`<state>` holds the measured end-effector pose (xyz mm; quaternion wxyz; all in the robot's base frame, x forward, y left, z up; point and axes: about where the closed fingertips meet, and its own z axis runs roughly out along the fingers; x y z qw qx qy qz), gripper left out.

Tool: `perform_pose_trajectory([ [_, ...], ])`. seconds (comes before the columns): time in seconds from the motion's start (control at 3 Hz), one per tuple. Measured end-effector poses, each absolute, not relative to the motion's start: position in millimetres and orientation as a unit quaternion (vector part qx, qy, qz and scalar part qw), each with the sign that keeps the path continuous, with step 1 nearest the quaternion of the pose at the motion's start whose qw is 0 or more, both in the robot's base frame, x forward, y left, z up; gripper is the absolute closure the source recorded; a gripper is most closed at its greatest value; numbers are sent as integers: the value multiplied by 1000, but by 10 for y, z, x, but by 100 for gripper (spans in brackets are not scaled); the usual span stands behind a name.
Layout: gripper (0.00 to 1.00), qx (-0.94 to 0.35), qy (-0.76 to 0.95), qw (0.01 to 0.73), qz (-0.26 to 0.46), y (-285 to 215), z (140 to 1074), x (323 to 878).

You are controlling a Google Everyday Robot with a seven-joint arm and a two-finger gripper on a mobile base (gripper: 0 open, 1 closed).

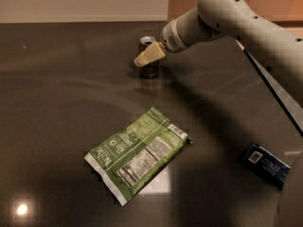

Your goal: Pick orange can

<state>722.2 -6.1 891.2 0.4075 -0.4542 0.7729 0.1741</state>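
The orange can (149, 70) stands upright on the dark table (57, 79), at the back centre. It is orange-brown with a silver top rim. My gripper (147, 56) reaches in from the right on the grey arm (227, 13). Its cream-coloured tip lies across the can's upper half, at the can's height, and hides part of it. I cannot tell whether the gripper is around the can or only in front of it.
A green snack bag (138, 152) lies flat in the middle of the table, nearer than the can. A dark blue packet (263, 165) lies at the right. The table's right edge (274, 93) runs diagonally under the arm. A pale wall stands behind the table.
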Motion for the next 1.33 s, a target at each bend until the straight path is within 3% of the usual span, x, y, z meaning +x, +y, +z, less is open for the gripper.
perform_pose_trajectory([
  [1.0, 87, -466, 768, 403, 174, -41, 9031, 7189],
  [1.33, 100, -481, 758, 403, 180, -81, 9311, 7074],
])
